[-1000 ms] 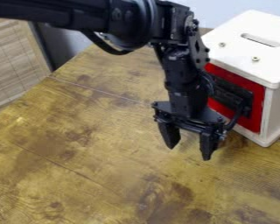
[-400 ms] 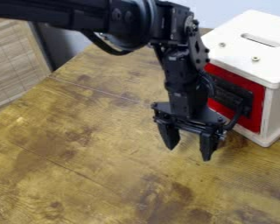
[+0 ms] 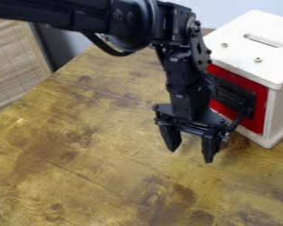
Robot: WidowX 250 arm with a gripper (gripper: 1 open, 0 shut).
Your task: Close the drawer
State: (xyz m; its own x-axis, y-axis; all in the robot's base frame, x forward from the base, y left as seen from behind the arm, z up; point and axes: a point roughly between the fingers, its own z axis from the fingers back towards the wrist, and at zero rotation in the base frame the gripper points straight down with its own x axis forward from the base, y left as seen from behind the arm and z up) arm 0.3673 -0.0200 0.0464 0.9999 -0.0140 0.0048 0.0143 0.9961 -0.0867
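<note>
the claw (image 3: 191, 152) hangs partly open, holding nothing, before the red-fronted drawer (image 3: 260, 104).

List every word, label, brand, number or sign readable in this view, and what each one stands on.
None can be read.
White box: a slot and screw heads on its top, no lettering visible.
Drawer: no text made out on the red front; the black panel is partly hidden by the arm and too dark to tell.
Arm: no legible mark; anything small on it is too blurred to read.
Table: wood grain and dark knots only.
</note>
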